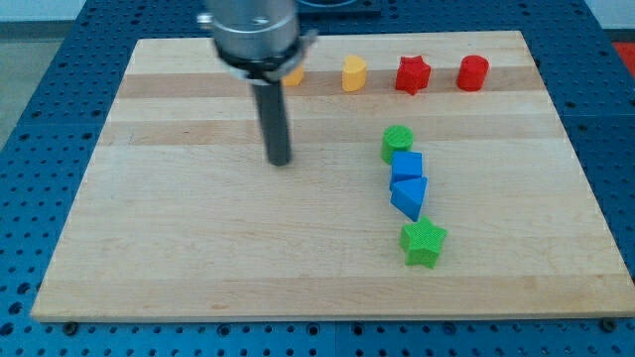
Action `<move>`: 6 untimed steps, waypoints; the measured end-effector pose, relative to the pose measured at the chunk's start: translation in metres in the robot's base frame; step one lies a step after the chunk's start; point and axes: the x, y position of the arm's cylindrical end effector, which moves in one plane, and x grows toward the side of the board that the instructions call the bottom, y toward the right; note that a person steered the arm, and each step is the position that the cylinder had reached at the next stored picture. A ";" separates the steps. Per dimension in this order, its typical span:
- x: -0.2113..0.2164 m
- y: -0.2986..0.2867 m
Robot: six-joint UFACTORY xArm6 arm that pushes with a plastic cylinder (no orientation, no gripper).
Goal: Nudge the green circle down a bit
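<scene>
Nearest the camera is the green star [424,243], low on the bench [179,258] at the foot of a short column of blocks. At the head of that column sits the green circle [398,142], right of the bench's centre, and it is the piece to be nudged down. Directly beneath it, touching or very nearly so, is the blue cube [407,166], then the blue triangular block [409,195], then the star a little apart. That stacking matters: I judge that any push downward on the circle would press it into the cube and likely shift the whole column.

My tip [280,162] rests on the bench well to the view's left of the circle and slightly lower, touching no block. There are no fingers on this arm to release or clench, only the rod. To push down, I judge the tip must first travel above the circle.

Along the view's top lie a partly hidden orange block [294,75], a yellow block [354,73], a red star [412,74] and a red cylinder [473,72], all well clear.
</scene>
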 end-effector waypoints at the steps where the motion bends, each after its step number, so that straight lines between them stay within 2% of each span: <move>1: 0.002 0.026; 2: -0.001 0.007; 3: -0.039 0.012; 4: -0.057 0.013; 6: -0.058 0.035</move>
